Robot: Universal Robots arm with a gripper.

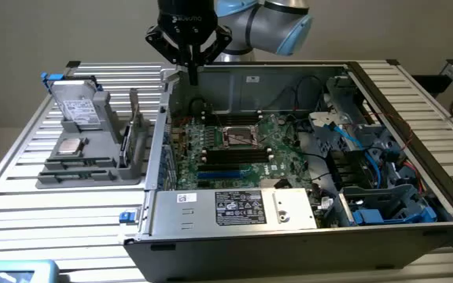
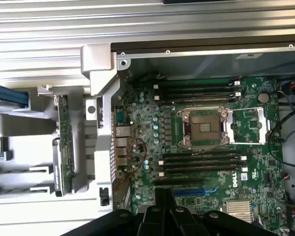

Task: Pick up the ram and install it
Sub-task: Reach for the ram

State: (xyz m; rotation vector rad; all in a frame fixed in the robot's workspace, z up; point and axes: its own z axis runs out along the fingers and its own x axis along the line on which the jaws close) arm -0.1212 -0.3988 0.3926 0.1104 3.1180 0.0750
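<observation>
Evidently the job is at its very start: the pick-up has not been made. In the exterior view the gripper (image 1: 193, 75) hangs above the back corner of the computer case (image 1: 289, 250), on the exterior view's left. Its fingers are pressed together with nothing between them, and it touches nothing. The ram (image 1: 137, 137) stands on edge in the grey tray (image 1: 92, 174) just outside the case wall, apart from the gripper.

In the wrist view the ram (image 2: 64, 142) shows as a narrow dark stick in its holder at the lower left. The closed gripper (image 2: 163, 196) looks down over the motherboard (image 2: 147, 113), whose long black slots (image 2: 201, 160) appear empty. To my eye, taking the stick calls for the fingers to part and line up squarely across its thin upper edge, off to the side of where the gripper hangs.
</observation>
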